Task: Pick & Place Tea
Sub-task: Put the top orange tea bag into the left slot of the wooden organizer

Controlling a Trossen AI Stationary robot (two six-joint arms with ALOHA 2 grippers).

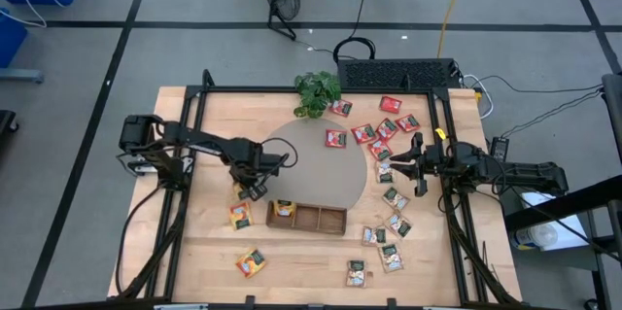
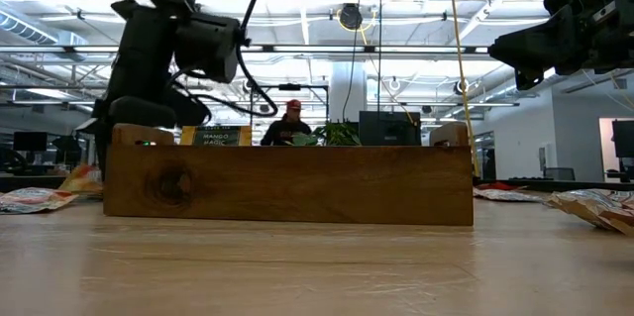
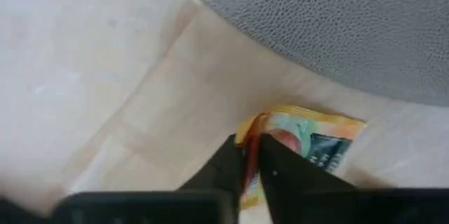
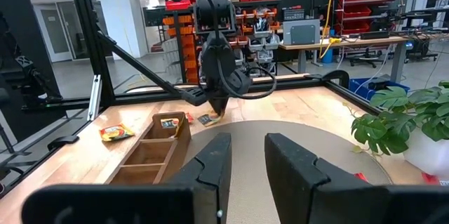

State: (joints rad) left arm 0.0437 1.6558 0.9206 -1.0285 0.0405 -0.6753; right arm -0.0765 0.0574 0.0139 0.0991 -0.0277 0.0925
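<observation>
— Tea packets (image 1: pixel 389 133) lie scattered over the table (image 1: pixel 214 252), most of them on the right near the potted plant (image 1: pixel 318 91), a few orange-yellow ones on the left, and one already standing in the end compartment of the wooden tray (image 1: pixel 307 217).

— Which one is in hand?

— An orange-yellow packet (image 3: pixel 302 143), just beside the edge of the grey mat (image 1: pixel 321 169). The left gripper (image 3: pixel 250 162) has its fingers closed narrowly on one edge of it; the left wrist view shows the thin foil pinched between the two dark tips.

— How would you expect it to behave?

— I judge it very light, flat and floppy, with slick wrapping. Taken by an edge, as here, it will likely hang and swing, and could slip out if the pinch is shallow. A hold deeper in from the rim looks safer than one at the very corner.

— And the other arm?

— The right gripper (image 4: pixel 242 155) waits above the right side of the table, fingers apart, holding nothing.

— Do the views differ much?

— Yes. The high view gives the whole spread of packets, but the left arm hides the grip itself. Only the left wrist view shows the contact. The low view is mostly blocked by the tray's wall (image 2: pixel 287 185), though it catches a person (image 2: pixel 290 126) far behind. The right wrist view shows the tray's open compartments from the side.
</observation>
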